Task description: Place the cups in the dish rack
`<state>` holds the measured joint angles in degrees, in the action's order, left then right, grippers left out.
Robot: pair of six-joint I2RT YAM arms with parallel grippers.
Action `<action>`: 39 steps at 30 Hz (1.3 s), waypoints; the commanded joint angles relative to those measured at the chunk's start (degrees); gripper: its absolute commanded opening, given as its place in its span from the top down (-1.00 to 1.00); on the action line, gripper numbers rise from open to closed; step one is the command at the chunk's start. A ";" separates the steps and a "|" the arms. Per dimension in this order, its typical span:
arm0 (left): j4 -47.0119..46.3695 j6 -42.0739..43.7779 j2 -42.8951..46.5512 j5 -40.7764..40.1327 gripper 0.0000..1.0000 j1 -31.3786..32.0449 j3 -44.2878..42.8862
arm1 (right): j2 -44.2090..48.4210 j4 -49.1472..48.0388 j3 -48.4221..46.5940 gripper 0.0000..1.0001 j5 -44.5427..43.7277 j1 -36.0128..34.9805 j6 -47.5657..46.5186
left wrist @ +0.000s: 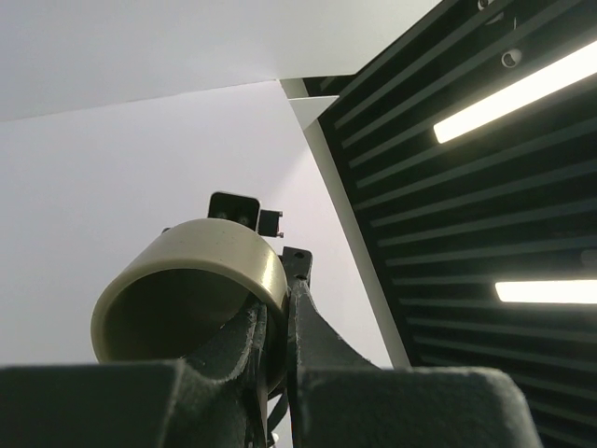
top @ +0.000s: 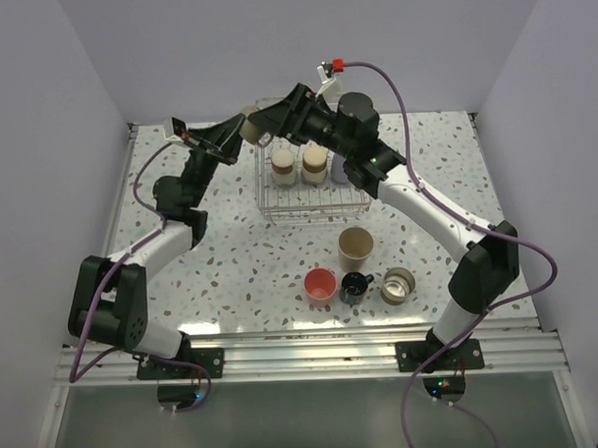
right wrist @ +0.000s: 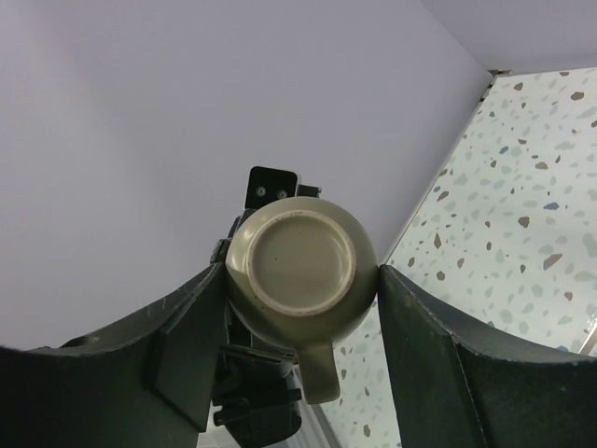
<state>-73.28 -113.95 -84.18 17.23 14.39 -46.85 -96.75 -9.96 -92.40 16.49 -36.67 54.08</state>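
Right wrist: a beige cup (right wrist: 303, 254) is clasped by the right gripper (right wrist: 300, 273). Its wall is pinched by the left gripper (left wrist: 278, 322).

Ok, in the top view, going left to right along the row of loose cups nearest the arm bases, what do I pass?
Round coral-pink cup → small black handled mug → silvery-beige metal cup.

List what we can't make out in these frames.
- Top external: the right arm covers the dish rack's far right part; a lavender shape there is unidentifiable.
- Right wrist: whether the right hand squeezes or just touches the beige cup.
- Left wrist: the rack is out of frame.
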 commanded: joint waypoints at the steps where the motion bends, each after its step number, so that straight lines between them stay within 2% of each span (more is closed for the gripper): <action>1: -31.05 -4.00 -0.28 -0.27 1.00 1.16 -2.11 | -0.63 -5.43 -1.90 -0.22 2.58 -0.43 2.60; 6: -31.05 -4.00 -0.45 -0.10 1.00 1.52 -1.75 | -1.16 -5.34 -2.70 -0.26 2.67 -0.42 2.69; 9: -31.05 -4.17 -0.89 0.08 1.00 1.78 -2.37 | -1.42 -5.34 -3.05 -0.15 2.93 -0.51 2.78; 10: -30.96 -4.09 -1.07 0.43 1.00 1.87 -2.54 | -1.60 -5.34 -3.05 0.05 3.02 -0.51 2.78; 13: -31.22 -4.35 -1.33 0.96 0.77 1.87 -2.37 | -1.69 -4.55 -3.66 0.34 3.28 -0.51 2.61; 14: -31.23 -4.44 -1.25 0.87 0.62 1.78 -2.11 | -1.69 -4.46 -3.49 0.51 3.20 -0.43 2.43; 18: -30.88 -4.61 -0.63 1.31 0.37 1.87 0.79 | -0.81 -3.41 -2.70 0.76 2.49 -0.51 1.73; 23: -30.79 -4.44 -0.19 1.48 0.18 1.87 3.78 | -0.19 -2.09 -2.17 0.83 1.53 0.01 0.94; 35: -20.59 0.31 4.37 8.69 0.10 0.29 9.57 | 2.00 0.64 -0.41 0.87 0.21 6.25 0.15; 39: -18.84 1.88 6.48 10.27 0.09 -1.55 13.01 | 2.79 3.79 0.38 0.87 -1.37 7.05 -3.28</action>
<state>-74.50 -114.26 -80.62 24.10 14.50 -36.03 -98.17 -6.39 -92.29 17.02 -30.20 53.69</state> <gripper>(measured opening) 0.453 0.639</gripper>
